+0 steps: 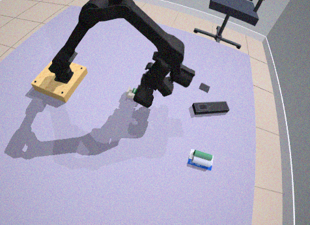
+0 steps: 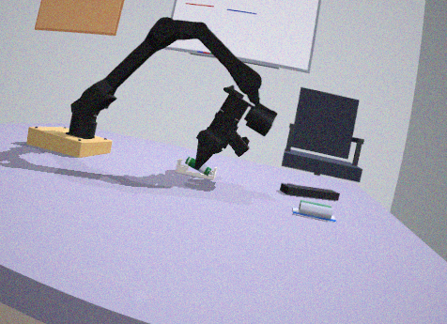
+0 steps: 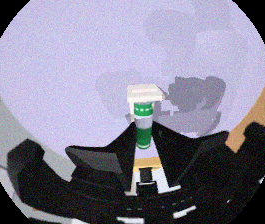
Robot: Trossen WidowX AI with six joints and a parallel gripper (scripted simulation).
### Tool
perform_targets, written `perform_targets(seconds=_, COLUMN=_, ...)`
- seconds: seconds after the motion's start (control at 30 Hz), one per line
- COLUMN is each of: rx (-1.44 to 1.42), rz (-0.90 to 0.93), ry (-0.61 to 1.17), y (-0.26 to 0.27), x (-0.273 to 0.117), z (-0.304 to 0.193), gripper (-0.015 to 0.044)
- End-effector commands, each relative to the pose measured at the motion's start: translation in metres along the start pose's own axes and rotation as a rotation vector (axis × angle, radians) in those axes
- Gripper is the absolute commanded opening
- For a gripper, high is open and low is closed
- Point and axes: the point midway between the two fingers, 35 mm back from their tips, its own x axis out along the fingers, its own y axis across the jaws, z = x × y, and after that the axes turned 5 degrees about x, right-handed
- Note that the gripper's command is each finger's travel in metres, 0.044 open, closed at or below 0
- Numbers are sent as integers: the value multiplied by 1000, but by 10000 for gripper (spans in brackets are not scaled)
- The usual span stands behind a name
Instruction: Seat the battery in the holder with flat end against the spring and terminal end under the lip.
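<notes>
Batt. [image 1: 134, 90] [image 2: 207, 170] [image 3: 144, 122] is tilted in the holder [image 1: 131, 95] [image 2: 196, 174] [image 3: 144, 92] on the counter [image 1: 98, 194] [image 2: 188, 251] [image 3: 58, 65], our fingers [image 1: 143, 104] [image 2: 197, 167] gripping it, so we're prob. mid-seating; next: ease the high end down gently, no forcing, check it's flat, then let go.

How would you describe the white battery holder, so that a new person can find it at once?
On the lavender table, find the black arm on its wooden base, and follow it to its hand. The white holder is beneath it. Unlike the blue-edged pack, it has upright ends and a tilted green-and-silver battery.
</notes>
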Motion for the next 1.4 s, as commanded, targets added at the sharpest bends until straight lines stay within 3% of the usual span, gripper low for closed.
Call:
perform_targets(seconds=0.0, rx=2, rz=0, ry=-43, y=0, x=-1, z=5, gripper=69)
perform_targets(seconds=1.37, rx=9, rz=19, ry=-210, y=0, x=7, z=-1, gripper=69)
